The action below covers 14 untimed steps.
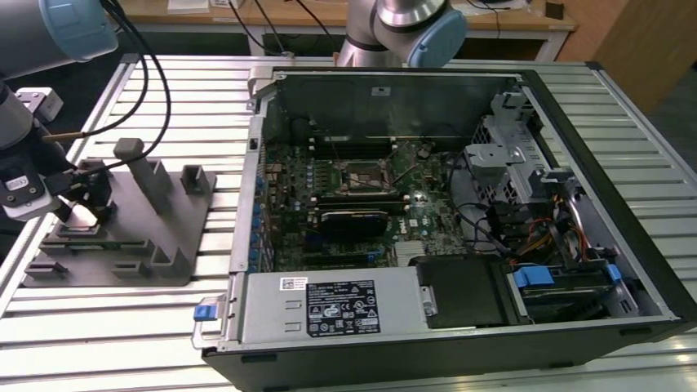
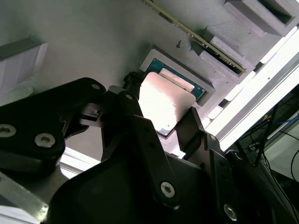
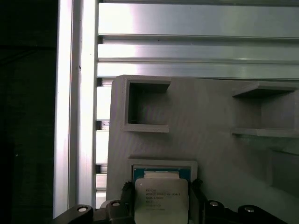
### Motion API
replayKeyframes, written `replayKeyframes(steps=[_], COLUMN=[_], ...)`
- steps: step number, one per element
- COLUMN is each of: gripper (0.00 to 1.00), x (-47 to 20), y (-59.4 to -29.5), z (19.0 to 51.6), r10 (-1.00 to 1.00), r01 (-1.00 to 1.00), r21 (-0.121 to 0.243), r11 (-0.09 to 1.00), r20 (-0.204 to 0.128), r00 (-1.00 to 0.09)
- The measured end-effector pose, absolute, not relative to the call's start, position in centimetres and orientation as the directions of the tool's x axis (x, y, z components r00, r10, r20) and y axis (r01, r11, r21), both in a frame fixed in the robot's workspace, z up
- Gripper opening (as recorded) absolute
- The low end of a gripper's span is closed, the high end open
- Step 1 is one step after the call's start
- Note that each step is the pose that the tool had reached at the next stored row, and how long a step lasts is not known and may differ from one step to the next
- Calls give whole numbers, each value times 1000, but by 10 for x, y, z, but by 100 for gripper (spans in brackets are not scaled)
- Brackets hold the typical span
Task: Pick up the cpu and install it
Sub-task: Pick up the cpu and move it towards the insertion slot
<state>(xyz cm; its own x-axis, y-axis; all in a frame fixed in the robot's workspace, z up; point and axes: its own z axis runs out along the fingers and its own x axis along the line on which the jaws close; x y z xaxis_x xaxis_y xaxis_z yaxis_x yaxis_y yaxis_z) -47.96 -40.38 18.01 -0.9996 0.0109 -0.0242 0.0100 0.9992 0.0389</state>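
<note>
The cpu [image 3: 161, 198], a small square chip with a silvery top, lies at a shallow pocket of the grey fixture [image 3: 210, 107]. In the second wrist view the cpu [image 2: 163, 100] sits between two black fingers [image 2: 130, 105]. My gripper [image 3: 161, 205] has its jaws against the chip's two opposite edges, shut on it. I cannot tell whether the chip is off the pocket floor. In the exterior view the gripper [image 1: 82, 214] hangs over the fixture [image 1: 153, 253] at that view's left. The dark socket [image 1: 365, 175] sits on the motherboard.
An open computer case [image 1: 610, 204] lies on the slatted aluminium table [image 1: 109, 335], to the exterior view's right of the fixture. Upright grey posts [image 1: 136, 175] rise from the fixture beside the gripper. Cables [image 1: 142, 65] trail from the arm. A robot base [image 1: 397, 24] stands behind the case.
</note>
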Motion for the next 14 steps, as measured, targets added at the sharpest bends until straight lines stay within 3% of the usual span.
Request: replayKeyframes(steps=[14], gripper=[55], x=[-480], y=[-404], z=[203], r10=[11], r01=[10], r21=[39], r11=[999], r20=[-24], r00=[-1000])
